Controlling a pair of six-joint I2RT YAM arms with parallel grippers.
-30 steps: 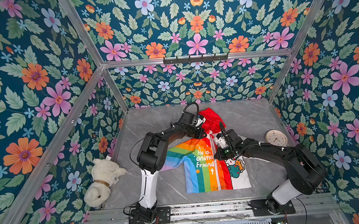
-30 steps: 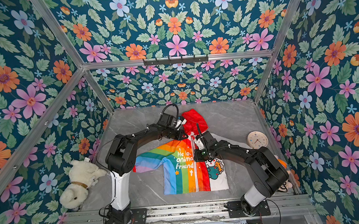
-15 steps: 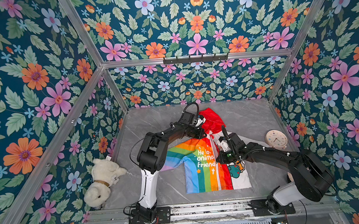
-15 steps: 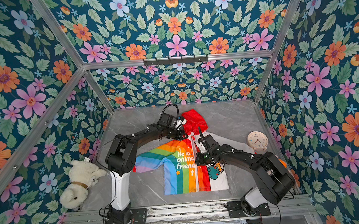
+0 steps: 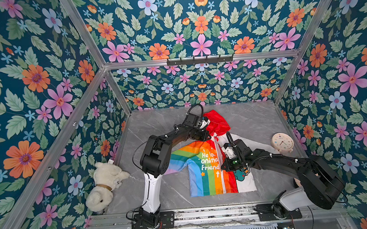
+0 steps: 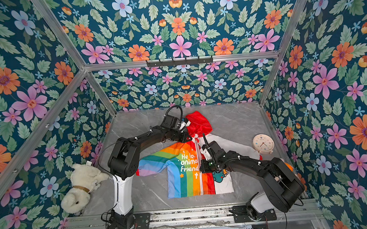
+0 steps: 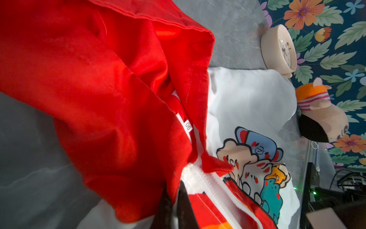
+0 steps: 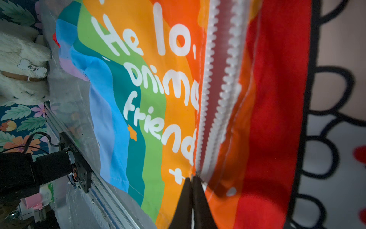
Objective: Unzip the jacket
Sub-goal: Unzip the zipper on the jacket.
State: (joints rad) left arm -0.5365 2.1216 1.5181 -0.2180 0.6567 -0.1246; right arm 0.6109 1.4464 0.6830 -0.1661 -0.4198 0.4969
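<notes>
A: Where is the jacket [image 5: 206,175] found?

B: It is laid flat on the grey table [image 5: 156,125], between the two arms; its red hood [image 5: 217,121] is turned toward the back wall.

A: And the jaws?

B: The left gripper [image 7: 173,188] is clenched on red fabric by the collar; the right gripper [image 8: 191,177] is pinched on the zipper [image 8: 230,65] (teeth parted on its hood side).

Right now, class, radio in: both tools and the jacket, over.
Left tool shut on jacket collar. Right tool shut on zipper, partly open. Nothing in the way.
</notes>
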